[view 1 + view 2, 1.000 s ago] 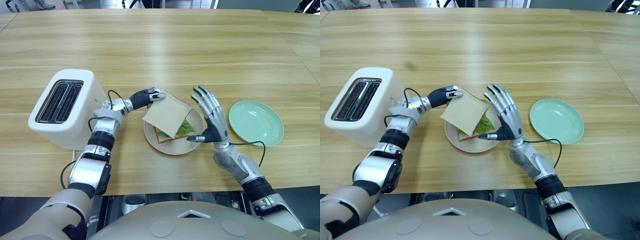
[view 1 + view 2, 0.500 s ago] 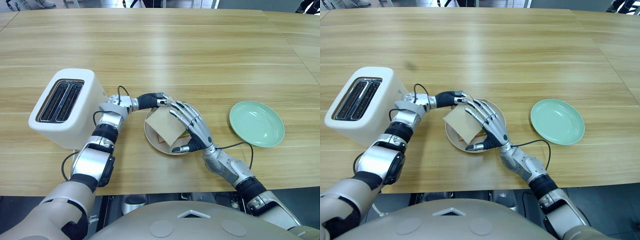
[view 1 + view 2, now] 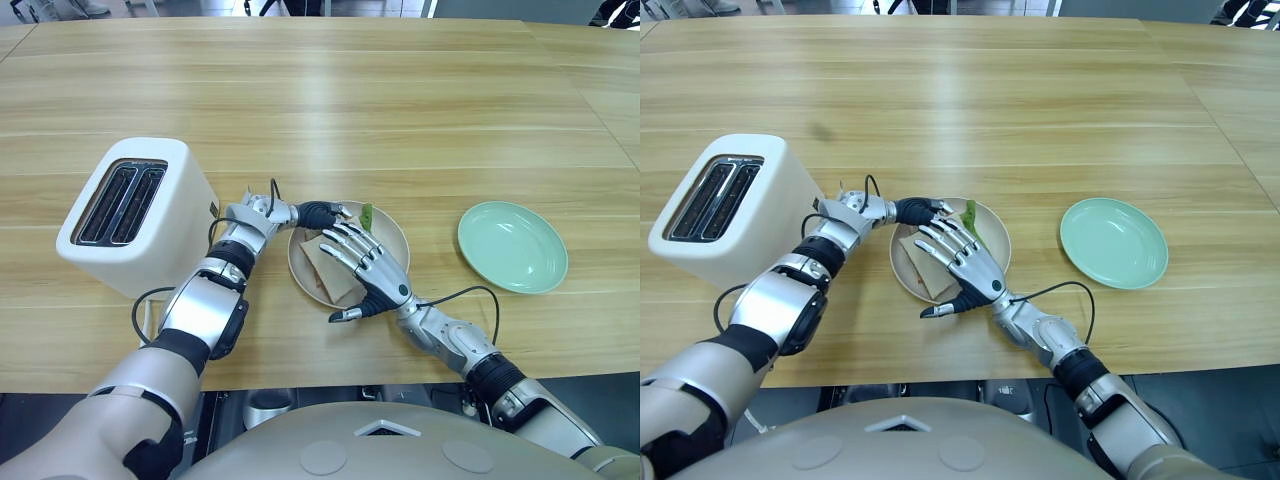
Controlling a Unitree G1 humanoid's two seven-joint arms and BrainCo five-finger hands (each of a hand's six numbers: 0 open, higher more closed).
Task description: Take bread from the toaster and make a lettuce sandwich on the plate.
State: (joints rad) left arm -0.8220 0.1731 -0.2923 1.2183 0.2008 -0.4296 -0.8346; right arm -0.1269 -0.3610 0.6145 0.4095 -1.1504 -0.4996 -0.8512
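On the beige plate, mid-table: the sandwich, top bread slice over lettuce, one leaf tip poking out at the far rim. Right hand lies spread flat on the slice, grasping nothing — likely pressing it level. Left hand is at the slice's far corner, probably steadying it; whether it grips cannot be told. Toaster to the left — green plate to the right.

Place: probably a meeting room or lab
Signs: wide wooden tables pushed together; toaster standing on one
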